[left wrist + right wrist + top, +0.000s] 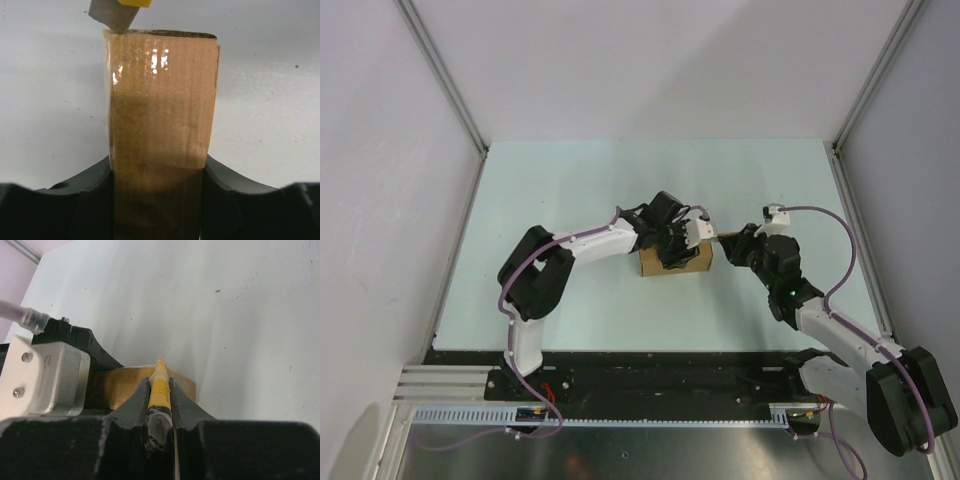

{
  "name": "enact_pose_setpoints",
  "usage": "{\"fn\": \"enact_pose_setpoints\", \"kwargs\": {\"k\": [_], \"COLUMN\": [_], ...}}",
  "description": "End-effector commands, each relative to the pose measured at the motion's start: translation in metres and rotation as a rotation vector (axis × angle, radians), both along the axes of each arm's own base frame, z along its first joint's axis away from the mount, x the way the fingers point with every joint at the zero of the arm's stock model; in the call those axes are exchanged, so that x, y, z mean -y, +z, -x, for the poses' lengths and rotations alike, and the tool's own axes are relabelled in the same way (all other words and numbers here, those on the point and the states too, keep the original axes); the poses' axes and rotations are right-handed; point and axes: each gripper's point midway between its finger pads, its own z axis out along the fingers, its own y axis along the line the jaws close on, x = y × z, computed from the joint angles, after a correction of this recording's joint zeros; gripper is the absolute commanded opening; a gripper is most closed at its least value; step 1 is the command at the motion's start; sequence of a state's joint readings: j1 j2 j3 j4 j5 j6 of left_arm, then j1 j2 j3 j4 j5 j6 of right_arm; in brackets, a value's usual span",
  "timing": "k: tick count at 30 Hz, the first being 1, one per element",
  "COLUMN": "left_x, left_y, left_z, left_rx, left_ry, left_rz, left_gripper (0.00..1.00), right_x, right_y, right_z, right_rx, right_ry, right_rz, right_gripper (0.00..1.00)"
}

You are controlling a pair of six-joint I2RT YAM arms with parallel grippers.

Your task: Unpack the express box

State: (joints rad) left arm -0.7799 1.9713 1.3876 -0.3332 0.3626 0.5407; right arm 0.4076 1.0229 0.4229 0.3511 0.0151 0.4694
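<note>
Overhead view: the express box [678, 262] lies near the middle of the table [570, 180], its long axis running left to right across my reach.

My left gripper [157, 172] is clamped across the box's narrow width, one finger on each long side, pinning it to the surface. In the left wrist view the carton runs straight away from the jaws, and its top face is glossy with clear tape [150, 60].

My right gripper [160, 390] is closed tight on the yellow utility knife [159, 372], whose tip points at the box lying directly ahead of it.

The relation that matters: the box lies to the left of the knife, end-on, so the blade [112, 15] meets the short end farthest from my left fingers, at a top corner (whether it touches or only hovers just above, I cannot tell).

I judge that the cut must travel across the short end, along its top edge, toward the front.
</note>
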Motion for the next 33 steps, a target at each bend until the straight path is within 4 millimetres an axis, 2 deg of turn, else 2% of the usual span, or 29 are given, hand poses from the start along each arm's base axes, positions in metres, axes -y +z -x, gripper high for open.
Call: {"fn": "enact_pose_setpoints", "kwargs": {"k": [1,9,21,24,28,33], "left_x": [-0.028,-0.032,-0.034,-0.033,-0.035,-0.036], "left_y": [-0.050,-0.058,-0.064,-0.061,-0.060,-0.055], "left_z": [0.032,0.028,0.026,0.027,0.031,0.030], "left_rx": [-0.275,-0.280,-0.294,-0.297,-0.257,-0.191], "left_ry": [0.087,0.116,0.134,0.124,0.102,0.085], "left_rz": [-0.102,-0.127,-0.146,-0.137,-0.160,-0.187], "left_gripper": [0.40,0.40,0.40,0.40,0.40,0.40], "right_x": [-0.016,-0.018,-0.009,-0.009,-0.001,0.011], "right_y": [-0.061,-0.072,-0.077,-0.069,-0.045,-0.001], "right_z": [0.043,0.071,0.091,0.090,0.076,0.054], "right_rx": [-0.216,-0.283,-0.337,-0.310,-0.247,-0.132], "right_ry": [0.129,0.152,0.149,0.149,0.096,0.023], "right_rz": [0.056,0.049,0.055,0.043,0.021,-0.038], "right_gripper": [0.00,0.00,0.00,0.00,0.00,0.00]}}
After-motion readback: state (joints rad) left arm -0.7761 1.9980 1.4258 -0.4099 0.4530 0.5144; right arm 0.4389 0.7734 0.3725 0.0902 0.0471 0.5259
